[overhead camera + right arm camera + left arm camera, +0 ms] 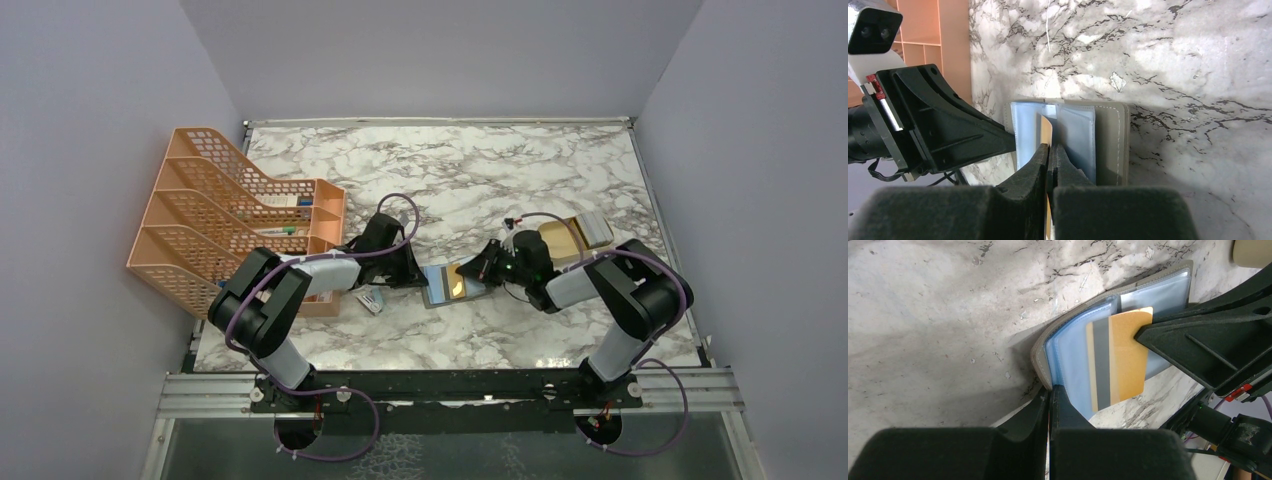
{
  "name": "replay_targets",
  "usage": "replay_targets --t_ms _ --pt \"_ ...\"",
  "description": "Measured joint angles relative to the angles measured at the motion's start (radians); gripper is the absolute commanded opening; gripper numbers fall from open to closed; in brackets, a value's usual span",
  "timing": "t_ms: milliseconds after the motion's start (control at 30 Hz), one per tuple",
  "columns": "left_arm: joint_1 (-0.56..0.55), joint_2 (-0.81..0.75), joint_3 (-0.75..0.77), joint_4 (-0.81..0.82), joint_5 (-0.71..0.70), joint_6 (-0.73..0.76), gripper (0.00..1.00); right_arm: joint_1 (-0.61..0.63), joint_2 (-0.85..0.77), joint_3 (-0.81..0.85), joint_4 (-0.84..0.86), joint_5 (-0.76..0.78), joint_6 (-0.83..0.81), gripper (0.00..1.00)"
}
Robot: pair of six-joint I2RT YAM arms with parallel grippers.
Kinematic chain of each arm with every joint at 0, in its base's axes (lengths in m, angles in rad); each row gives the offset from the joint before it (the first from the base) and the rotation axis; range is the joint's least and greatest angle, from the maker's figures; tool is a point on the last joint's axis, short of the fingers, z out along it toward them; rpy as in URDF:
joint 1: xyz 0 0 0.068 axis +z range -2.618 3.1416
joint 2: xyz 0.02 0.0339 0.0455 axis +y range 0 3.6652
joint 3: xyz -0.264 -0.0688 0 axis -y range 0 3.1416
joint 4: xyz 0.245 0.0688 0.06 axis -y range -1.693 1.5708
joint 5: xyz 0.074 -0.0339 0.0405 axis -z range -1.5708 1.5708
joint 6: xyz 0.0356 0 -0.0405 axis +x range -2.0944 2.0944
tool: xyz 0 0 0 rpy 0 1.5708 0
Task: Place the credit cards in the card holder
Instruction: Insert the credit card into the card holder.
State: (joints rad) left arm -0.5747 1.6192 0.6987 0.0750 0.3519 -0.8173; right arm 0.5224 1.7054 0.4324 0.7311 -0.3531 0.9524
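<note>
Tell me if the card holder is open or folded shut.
Open. The card holder lies spread, light blue pockets exposed, with the right gripper holding a gold card over them.

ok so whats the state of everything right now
card holder, open, blue inside facing up
credit card, held over the holder's blue pockets
left gripper, shut on the card holder's edge
right gripper, shut on the credit card
orange file rack, standing upright
</note>
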Motion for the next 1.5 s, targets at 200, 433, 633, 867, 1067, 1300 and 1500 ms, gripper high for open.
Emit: replay_targets --t_ms 200,433,633,867,1067,1300,1500 --pt "-0.002 0.0 0.0 0.0 -0.001 0.0 0.0 0.0 -0.004 -0.005 0.004 -0.002 0.0 0.01" --pt "-0.002 0.0 0.0 0.0 -0.001 0.0 0.0 0.002 -0.004 -0.001 -0.004 -0.004 -0.006 0.01" --pt "-0.002 0.0 0.0 0.0 -0.001 0.0 0.0 0.026 -0.004 0.04 -0.067 0.0 -0.026 0.11" --pt "-0.01 0.0 0.0 0.0 -0.001 -0.003 0.0 0.033 -0.063 0.06 -0.216 0.038 -0.055 0.3" --pt "-0.01 -0.003 0.0 -0.002 -0.001 -0.004 0.0 0.037 -0.16 0.131 -0.415 0.101 -0.13 0.51" --pt "-0.01 -0.005 0.0 -0.002 -0.001 -0.003 0.0 0.037 -0.159 0.152 -0.49 0.09 -0.166 0.51" --pt "-0.01 -0.005 0.0 -0.002 -0.001 -0.003 0.0 0.046 -0.134 0.152 -0.476 0.063 -0.164 0.41"
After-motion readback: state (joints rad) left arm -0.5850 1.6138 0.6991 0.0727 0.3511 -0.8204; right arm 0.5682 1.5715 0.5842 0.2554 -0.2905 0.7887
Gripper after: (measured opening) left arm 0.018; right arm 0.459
